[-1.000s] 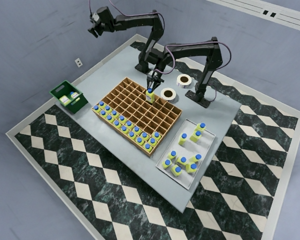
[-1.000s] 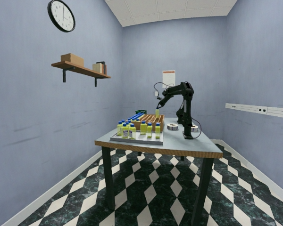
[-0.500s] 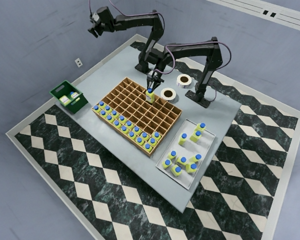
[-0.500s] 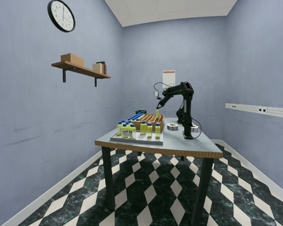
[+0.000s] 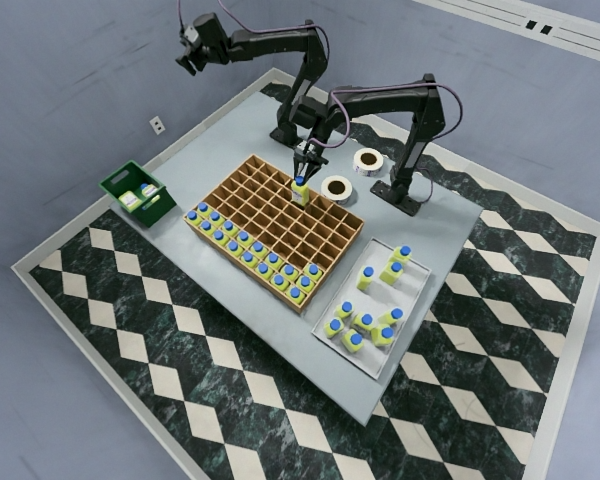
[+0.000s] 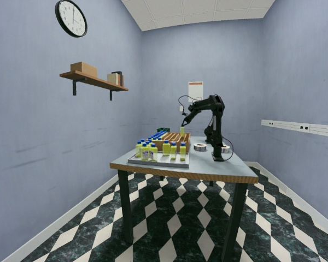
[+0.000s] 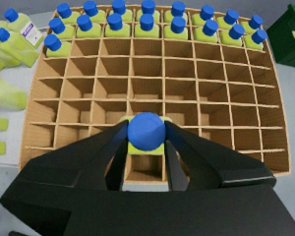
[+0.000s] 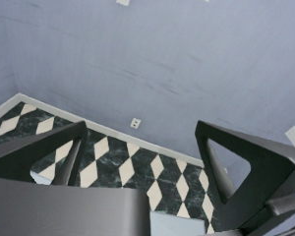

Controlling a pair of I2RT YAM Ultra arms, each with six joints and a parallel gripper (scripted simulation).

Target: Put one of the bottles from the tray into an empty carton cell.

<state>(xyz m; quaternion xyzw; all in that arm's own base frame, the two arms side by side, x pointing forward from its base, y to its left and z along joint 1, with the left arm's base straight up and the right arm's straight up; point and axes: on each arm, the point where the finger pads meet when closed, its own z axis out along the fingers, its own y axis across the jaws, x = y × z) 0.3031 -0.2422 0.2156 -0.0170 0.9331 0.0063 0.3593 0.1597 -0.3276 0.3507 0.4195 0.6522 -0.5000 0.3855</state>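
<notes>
My left gripper [image 5: 300, 178] [image 6: 182, 125] [image 7: 146, 126] is shut on the blue cap of a yellow-green bottle [image 5: 300, 194] [image 6: 182, 131]. The bottle hangs upright over the carton [image 5: 334, 266] [image 6: 186, 141] [image 7: 147, 182], most of its body above the rim. It is over the second row from the arms' side; its base is hidden in the left wrist view. Two rows on the far side, plus one more cell, hold capped bottles. The tray [image 5: 380, 294] [image 6: 158, 164] holds several upright bottles. My right gripper [image 5: 185, 67] [image 8: 142, 127] is open and empty, raised away from the table.
A green crate [image 5: 158, 209] [image 7: 290, 39] with bottles in it stands beyond the carton's end. Two white label rolls [image 5: 336, 198] [image 5: 368, 168] lie between the carton and the arm bases, one close to the carton's edge.
</notes>
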